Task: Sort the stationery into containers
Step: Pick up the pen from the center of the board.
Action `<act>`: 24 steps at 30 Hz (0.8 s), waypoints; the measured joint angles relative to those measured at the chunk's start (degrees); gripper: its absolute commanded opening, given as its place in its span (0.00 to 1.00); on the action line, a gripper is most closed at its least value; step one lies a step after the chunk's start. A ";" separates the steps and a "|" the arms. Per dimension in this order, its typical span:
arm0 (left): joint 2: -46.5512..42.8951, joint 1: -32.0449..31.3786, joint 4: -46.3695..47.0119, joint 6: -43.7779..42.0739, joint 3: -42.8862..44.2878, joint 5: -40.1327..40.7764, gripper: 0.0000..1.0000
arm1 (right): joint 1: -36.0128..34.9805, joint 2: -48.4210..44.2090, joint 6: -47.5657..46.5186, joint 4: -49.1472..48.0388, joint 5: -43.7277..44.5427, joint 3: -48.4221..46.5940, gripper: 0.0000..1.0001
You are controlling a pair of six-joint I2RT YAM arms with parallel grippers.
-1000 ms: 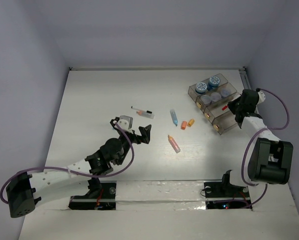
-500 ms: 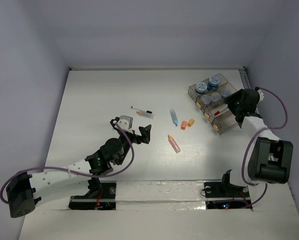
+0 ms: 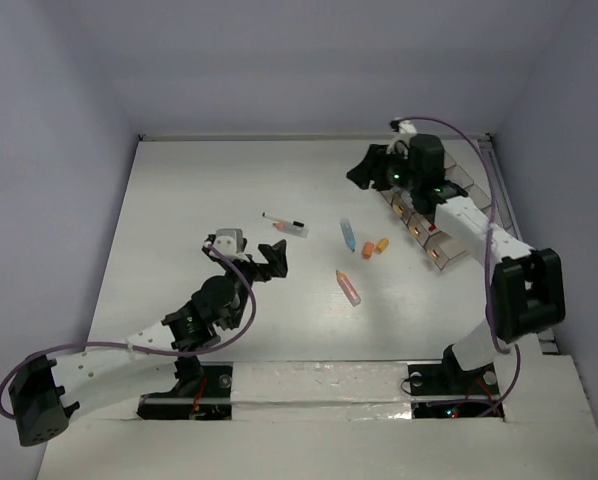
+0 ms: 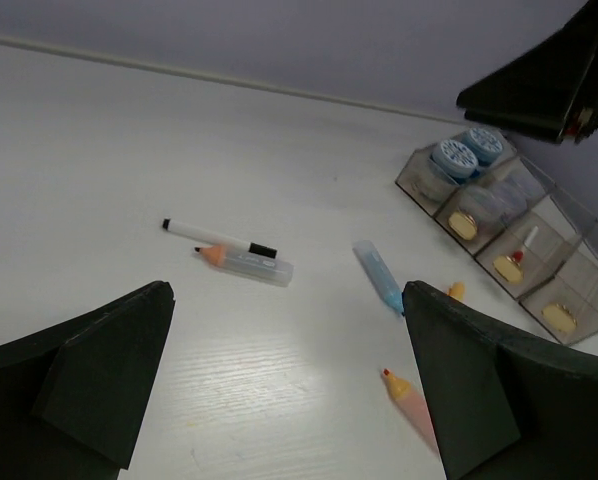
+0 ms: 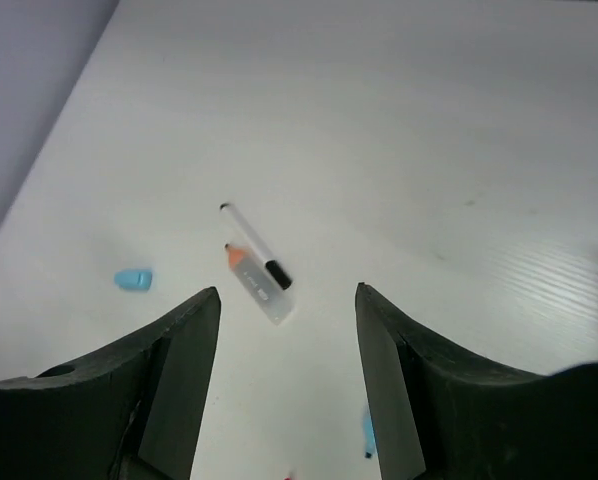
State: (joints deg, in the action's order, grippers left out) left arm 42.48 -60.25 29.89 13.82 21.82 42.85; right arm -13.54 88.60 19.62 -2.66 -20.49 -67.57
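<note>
Though the jars [image 4: 457, 156] sit inside the organiser tray [image 4: 416, 187], the pen [image 4: 219, 238], pencil [image 4: 244, 264] and blue stick [image 4: 377, 277], orange stick [image 4: 456, 291] and pink stick [image 4: 411, 400] lie loose beside the tray. The eraser [image 5: 133, 279] lies well apart from it. The left gripper [image 4: 287, 330] and right gripper [image 5: 289, 300] both gape empty, so most sorting looks undone.

No word, number, brand or sign can be read in any view. The yellowish oval patches [image 4: 507, 268] at the compartments of the tray [image 4: 584, 285] (whether they are stickers cannot be told) are too small to show any lettering. The blue lids [image 4: 457, 156] on the jars carry a pattern only, not letters. The white pen [image 4: 219, 238] has a dark band near one end, and no print on it can be made out.
</note>
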 measured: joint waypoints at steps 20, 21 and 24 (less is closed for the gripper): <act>-12.61 19.15 -4.92 13.40 -5.44 -9.73 0.99 | -27.65 44.85 -27.34 32.33 13.20 -49.48 0.63; -12.87 19.15 -4.92 13.44 -5.62 -9.77 0.99 | -28.26 45.94 -27.78 33.24 13.84 -50.71 0.63; -13.94 19.15 -4.92 13.42 -6.21 -9.84 0.99 | -29.31 48.09 -28.59 34.32 15.39 -52.74 0.63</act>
State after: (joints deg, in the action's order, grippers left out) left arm 28.53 -41.10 24.97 27.24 15.62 33.01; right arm -42.85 136.68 -8.97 31.66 -5.10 -120.31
